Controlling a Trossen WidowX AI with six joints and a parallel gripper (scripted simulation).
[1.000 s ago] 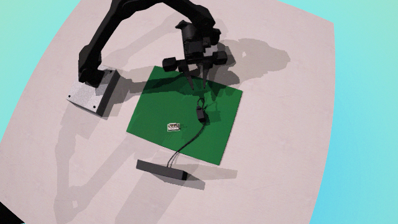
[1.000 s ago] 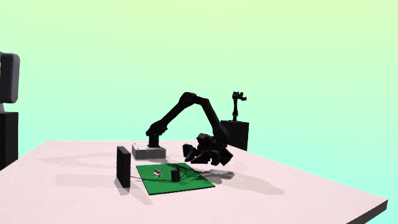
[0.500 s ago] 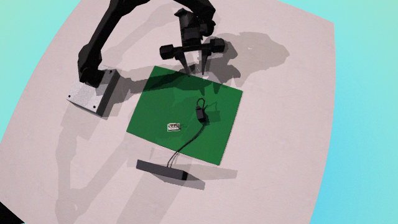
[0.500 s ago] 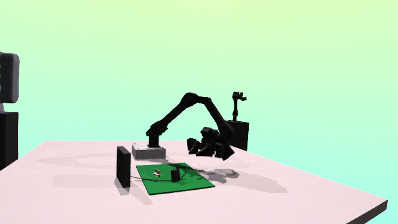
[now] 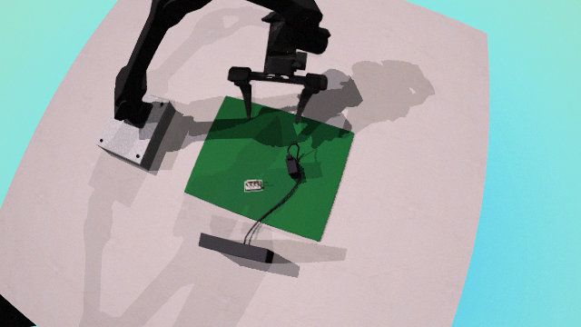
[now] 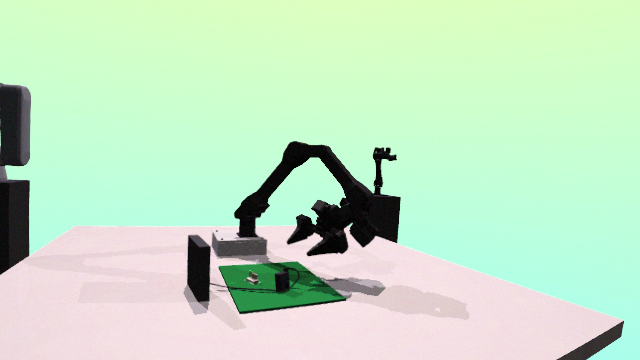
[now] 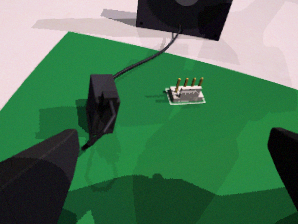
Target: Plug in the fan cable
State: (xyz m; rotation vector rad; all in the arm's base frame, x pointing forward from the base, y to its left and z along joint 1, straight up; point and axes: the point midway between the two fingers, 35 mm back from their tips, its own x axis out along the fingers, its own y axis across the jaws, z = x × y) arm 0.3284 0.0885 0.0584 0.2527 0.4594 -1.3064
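The black plug [image 5: 292, 167] [image 6: 282, 281] [image 7: 103, 102] stands on the green board [image 5: 218, 163] [image 6: 245, 302] [image 7: 240, 125], off the header, with a loop of cable at its gripper side. The white header [image 5: 253, 185] [image 6: 251, 280] [image 7: 186, 94] shows four bare gold pins in the wrist view, to the right of the plug. The cable [image 5: 278, 205] [image 7: 150, 58] runs from the plug to the fan [image 5: 235, 247] [image 6: 198, 268] [image 7: 200, 20]. My gripper [image 5: 273, 121] [image 6: 298, 249] [image 7: 177, 137] is wide open and empty. It hangs above the board's edge, away from plug and header.
The fan stands upright just beyond the board's edge, opposite my gripper. The arm's grey base [image 5: 132, 138] [image 6: 240, 245] is beside the board. A dark pedestal with a small device [image 6: 387, 215] stands behind the table. The arm's shadows fall across the board.
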